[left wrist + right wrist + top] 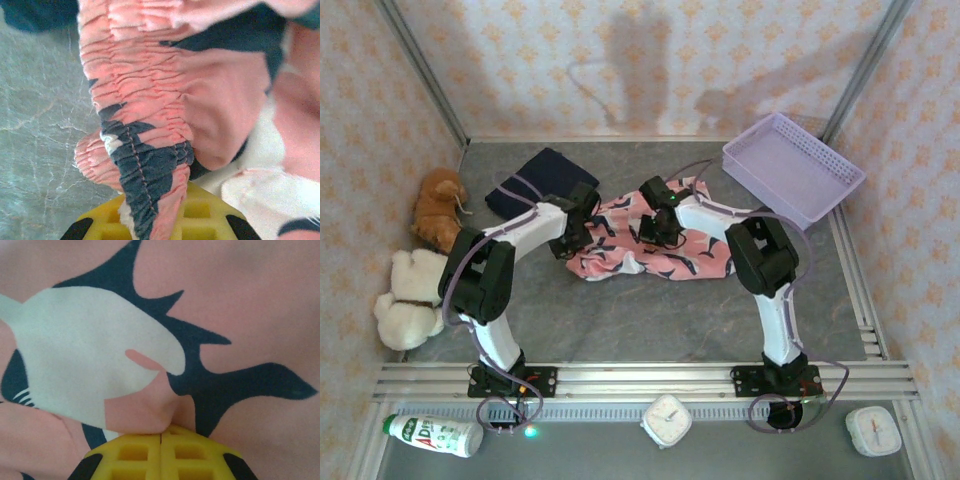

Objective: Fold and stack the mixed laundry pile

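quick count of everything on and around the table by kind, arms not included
garments: 2 (navy garment, pink shark-print garment)
plush toys: 2 (brown plush toy, cream plush toy)
baskets: 1 (lavender basket)
clocks: 2 (left clock, right clock)
bottles: 1 (bottle)
total: 8

We are finding bare tabletop (640,315) lying open across the near middle, wide enough for a gripper to be passing through. The brown plush (438,210) and cream plush (408,295) are crowding the left edge. The lavender basket (790,165) is blocking the far right corner, while the navy garment (540,180) and shark-print garment (620,262) are covering the far middle.
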Robot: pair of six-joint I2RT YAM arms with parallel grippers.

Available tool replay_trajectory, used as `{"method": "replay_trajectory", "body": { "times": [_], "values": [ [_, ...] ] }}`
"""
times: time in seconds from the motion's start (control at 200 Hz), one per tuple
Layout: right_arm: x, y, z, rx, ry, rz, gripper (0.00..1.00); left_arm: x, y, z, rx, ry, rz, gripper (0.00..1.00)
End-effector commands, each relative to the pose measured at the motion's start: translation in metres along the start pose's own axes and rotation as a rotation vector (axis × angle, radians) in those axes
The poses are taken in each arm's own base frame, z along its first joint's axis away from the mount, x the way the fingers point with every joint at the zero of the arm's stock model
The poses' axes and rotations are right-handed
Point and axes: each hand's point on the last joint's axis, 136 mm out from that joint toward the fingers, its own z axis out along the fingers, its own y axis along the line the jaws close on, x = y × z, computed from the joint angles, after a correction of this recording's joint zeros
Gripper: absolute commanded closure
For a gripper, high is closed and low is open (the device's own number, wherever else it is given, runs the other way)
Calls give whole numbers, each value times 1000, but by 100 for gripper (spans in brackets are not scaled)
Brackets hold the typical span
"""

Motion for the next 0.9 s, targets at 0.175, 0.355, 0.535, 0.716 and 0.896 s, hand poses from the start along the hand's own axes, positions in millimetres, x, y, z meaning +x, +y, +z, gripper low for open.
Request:
{"method": "replay_trajectory", "body": {
  "times": [0.175,0.355,0.535,0.716,0.896],
  "values": [
    [19,7,34,-10,94,14,100,-42,-35,-109,104,-174,135,100],
    [18,25,27,-83,103,-12,97,-40,-70,-129,112,-209,232,100],
    [-3,28,-19,-126,35,-20,89,-46,-72,-122,42,-232,271,100],
    [-19,-2,-74,-157,-32,38,74,-55,-60,-125,-54,-263,337,100],
    [-12,-71,-104,-28,-78,66,55,-62,-54,-132,-92,-290,361,100]
  ]
}}
